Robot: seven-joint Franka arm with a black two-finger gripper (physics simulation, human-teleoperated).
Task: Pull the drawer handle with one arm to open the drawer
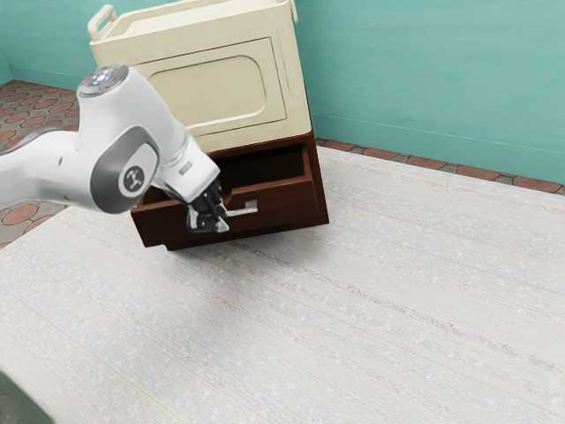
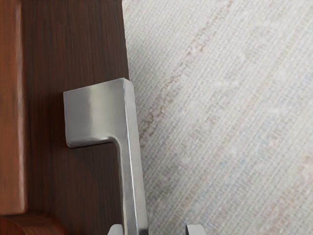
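At the exterior view's left, a dark green object (image 1: 19, 408) occupies the near corner, cut off by the frame; its identity cannot be told. Beyond it lies a floor of reddish tiles (image 1: 33, 113). The white arm (image 1: 115, 168) enters from this side and ends in the black hand (image 1: 212, 223), located at the front of the drawer. The hand is open: in the wrist view its two fingers (image 2: 195, 230) stand apart, the metal handle's bar passing between them, close to one finger and separated from the other. Above, a cream box (image 1: 207, 95) with raised end grips rests on the brown cabinet (image 1: 320, 193). Next rightward, the handle (image 1: 252, 207) projects from the front of the drawer (image 1: 287, 203), which is partly open, its dark interior exposed. The pale, streaked bench (image 1: 371, 309) supports the cabinet and extends to the right, with a teal wall (image 1: 424, 79) behind.
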